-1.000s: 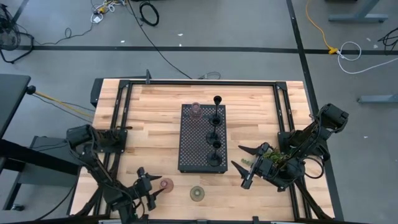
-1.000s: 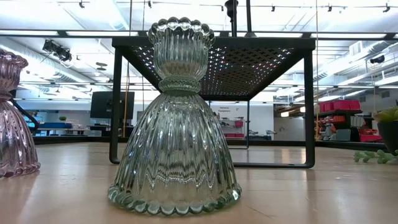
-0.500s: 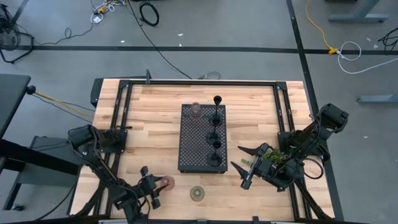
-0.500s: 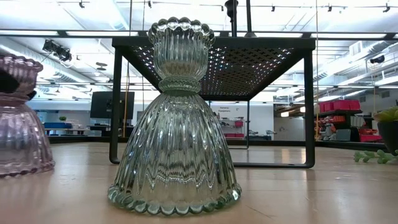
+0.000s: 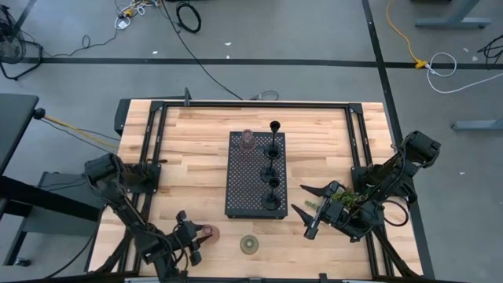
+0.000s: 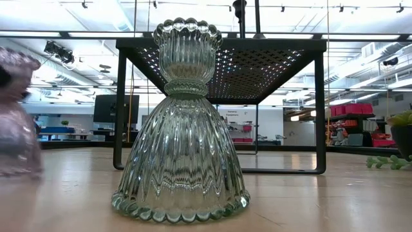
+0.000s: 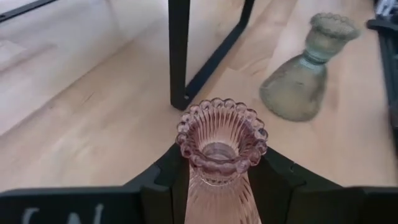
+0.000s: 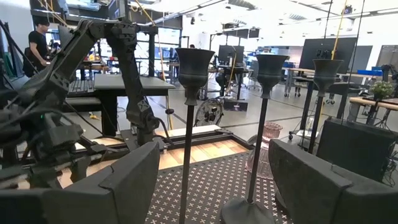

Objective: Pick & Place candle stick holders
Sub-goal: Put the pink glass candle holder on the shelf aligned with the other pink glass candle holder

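Observation:
My left gripper (image 5: 200,235) is near the table's near edge, left of the middle, shut on a pink ribbed glass holder (image 7: 221,144). That holder also shows blurred at the left of the low view (image 6: 14,116). A green glass holder (image 5: 250,245) stands on its wide base to the right of it. On the black perforated tray (image 5: 245,189), three black stemmed holders (image 8: 193,68) stand in a row, with another pink glass holder (image 5: 247,138). My right gripper (image 5: 299,197) is open and empty by the tray's right side. My left gripper pinches the pink holder's narrow neck (image 7: 217,182), just under its scalloped cup, between its two fingers. The fingers come slanting down from the table's left. The holder stands upright in the hold. Whether its base is on the table, I cannot tell.
The tray stands on black legs (image 7: 179,56) close beyond the pink holder. A green plant sprig (image 5: 346,196) lies under my right arm. Bare wood lies left and right of the tray. Black frame rails (image 5: 149,141) run along the table's sides.
My left gripper has gone a little toward the table's right edge onto the pink holder and taken hold of its neck. The pink holder has shifted in the low view and now shows blurred. The green holder and my right arm have stayed still.

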Controlling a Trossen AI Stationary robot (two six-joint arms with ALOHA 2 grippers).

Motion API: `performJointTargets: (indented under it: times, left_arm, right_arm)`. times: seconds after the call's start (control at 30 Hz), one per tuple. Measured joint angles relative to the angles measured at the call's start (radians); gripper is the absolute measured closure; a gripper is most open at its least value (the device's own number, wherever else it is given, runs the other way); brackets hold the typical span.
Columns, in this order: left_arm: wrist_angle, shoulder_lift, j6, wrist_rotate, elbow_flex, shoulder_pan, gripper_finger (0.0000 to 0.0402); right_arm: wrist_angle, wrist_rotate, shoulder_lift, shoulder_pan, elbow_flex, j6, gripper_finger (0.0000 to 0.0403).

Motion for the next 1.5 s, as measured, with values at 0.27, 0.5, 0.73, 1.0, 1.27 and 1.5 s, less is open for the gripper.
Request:
performJointTargets:
  times: [0.27, 0.5, 0.73, 1.0, 1.27, 1.5]
  left_arm:
    - [-0.047, -0.258, 0.179, -0.003, 0.000, 0.020, 0.0268]
    - [-0.062, -0.538, 0.509, 0.059, 0.000, 0.118, 0.0268]
    - [-0.063, -0.701, 0.843, 0.130, 0.001, 0.332, 0.0268]
    - [0.105, -0.665, 1.175, 0.522, 0.001, 0.713, 0.0268]
    - [0.210, -0.551, 1.297, 0.767, 0.000, 0.934, 0.0268]
    - [0.327, -0.460, 1.325, 0.901, 0.000, 0.998, 0.0268]
  right_arm:
    - [-0.009, 0.000, 0.000, -0.009, 0.000, 0.000, 0.0104]
    - [-0.026, 0.000, 0.000, -0.009, 0.000, 0.006, 0.0104]
    - [-0.026, 0.000, 0.000, -0.009, 0.000, -0.001, 0.0104]
    - [-0.028, 0.000, 0.000, -0.012, 0.000, -0.010, 0.0104]
    - [-0.043, 0.000, -0.001, -0.012, 0.000, -0.014, 0.0104]
    - [-0.056, 0.058, -0.001, -0.012, 0.000, -0.026, 0.0104]
